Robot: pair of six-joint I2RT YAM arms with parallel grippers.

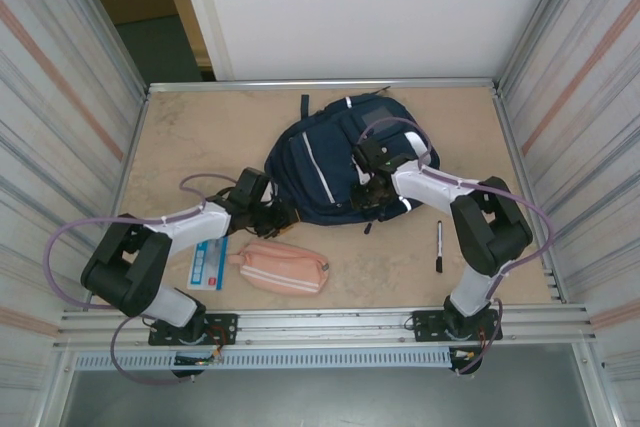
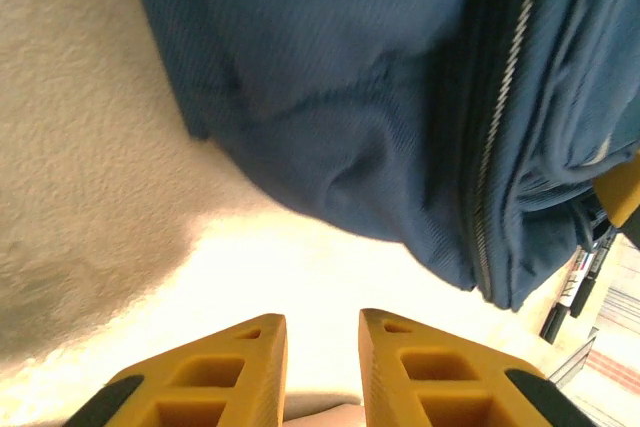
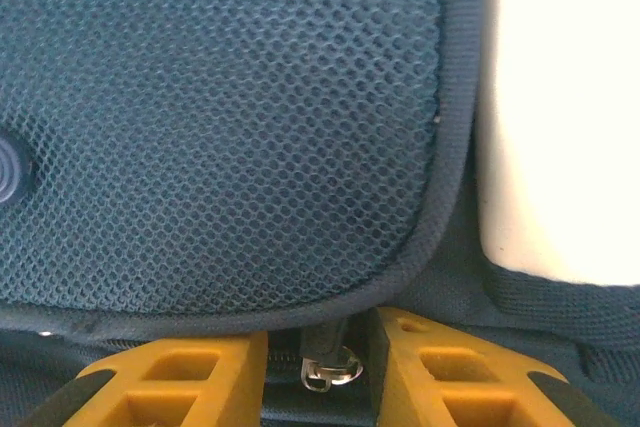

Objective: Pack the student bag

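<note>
Top external puts the bag (image 1: 320,162) flat on the far middle of the table (image 1: 200,137). Its long axis runs roughly left to right, and we cannot tell which end is its top. We judge that unzipping is in hand: the right gripper (image 3: 320,347) stands slightly parted astride a zip pull (image 3: 330,367). The left gripper (image 2: 322,332), narrowly parted and empty, sits by the bag's near-left corner. Next we would pinch the pull and draw it along the zip.

Pink pouch (image 1: 285,267) beside blue-white packet (image 1: 209,265); marker (image 1: 438,245) (black) well apart.
</note>
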